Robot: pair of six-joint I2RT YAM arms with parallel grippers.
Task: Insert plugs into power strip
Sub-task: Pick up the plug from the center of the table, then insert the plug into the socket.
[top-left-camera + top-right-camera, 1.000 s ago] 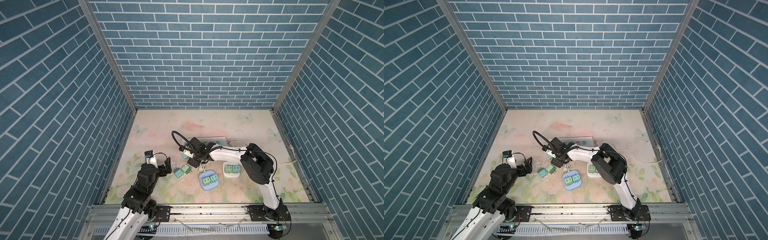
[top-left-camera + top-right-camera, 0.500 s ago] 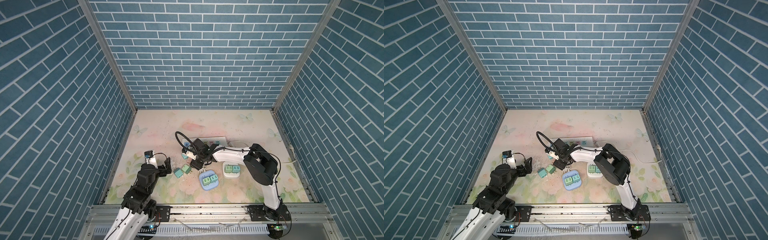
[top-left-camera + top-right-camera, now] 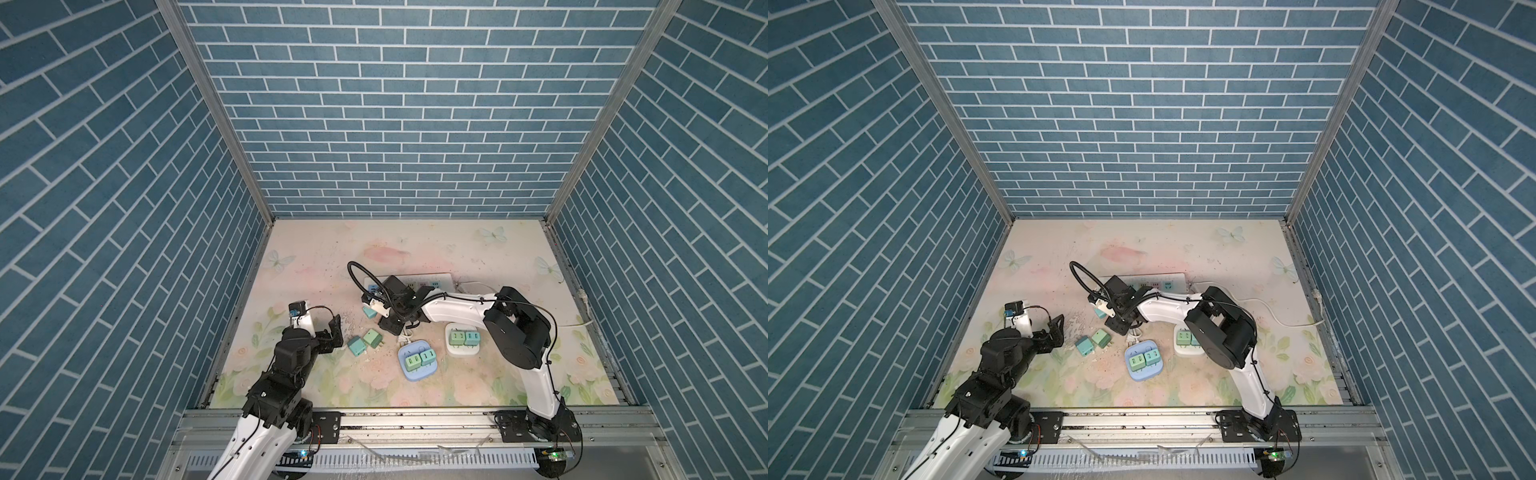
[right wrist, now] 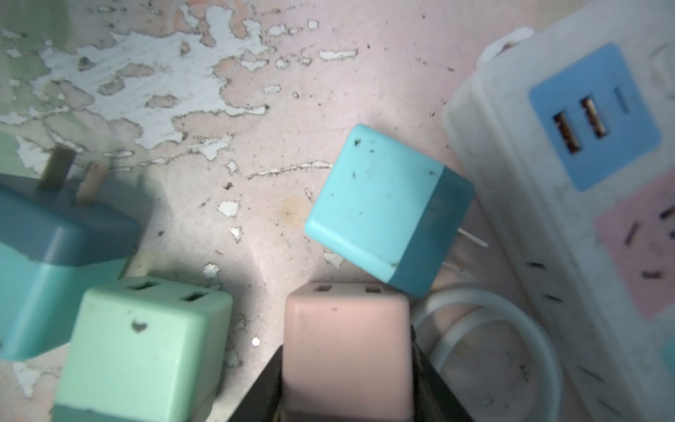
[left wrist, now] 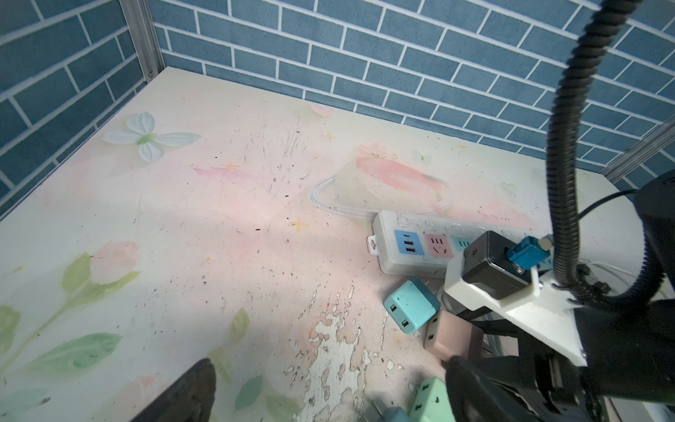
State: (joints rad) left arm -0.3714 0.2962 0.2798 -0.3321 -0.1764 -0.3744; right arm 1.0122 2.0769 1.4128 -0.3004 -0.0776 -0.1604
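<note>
My right gripper (image 4: 347,365) has just closed around the pink plug (image 4: 345,321); left gripper (image 3: 335,334) hangs wide open. Lifting the plug comes next.

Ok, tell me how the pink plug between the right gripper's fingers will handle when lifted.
The pink plug looks a rigid, boxy block, so it should not flex. Its flat sides meet the fingers squarely, so slipping seems unlikely, though smooth plastic might twist. It looks small and probably light; the teal plug close by may get nudged.
</note>
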